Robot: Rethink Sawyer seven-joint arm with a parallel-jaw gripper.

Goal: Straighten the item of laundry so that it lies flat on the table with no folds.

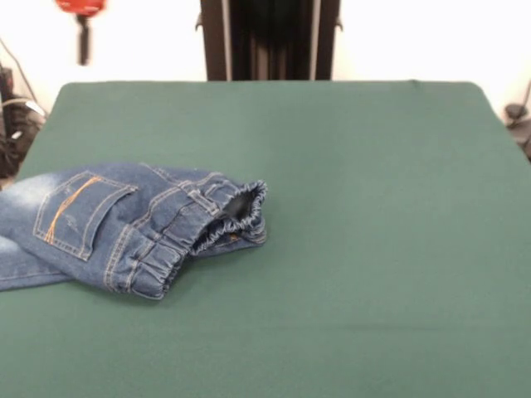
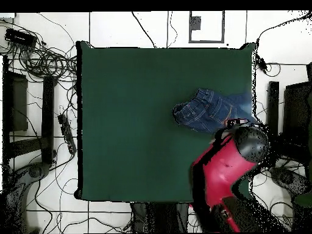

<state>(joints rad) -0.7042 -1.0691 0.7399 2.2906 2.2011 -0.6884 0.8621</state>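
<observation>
The item of laundry (image 1: 116,224) is a pair of blue denim jeans lying crumpled at the left side of the table (image 1: 357,249). An orange-stitched back pocket faces up. The gathered waistband is folded over and gapes open toward the middle, and the legs run off the picture's left edge. In the overhead view the jeans (image 2: 210,109) lie bunched near the right edge of the green table (image 2: 134,122). My red arm (image 2: 222,170) reaches over that edge beside them, and its black joint (image 2: 251,143) covers the end of the jeans. The gripper itself shows in the overhead view.
Loose cables (image 2: 42,61) and dark equipment (image 2: 15,100) lie on the floor left of the table in the overhead view. More dark gear stands at the right edge (image 2: 295,113). Part of my red arm shows at the top left in the front view.
</observation>
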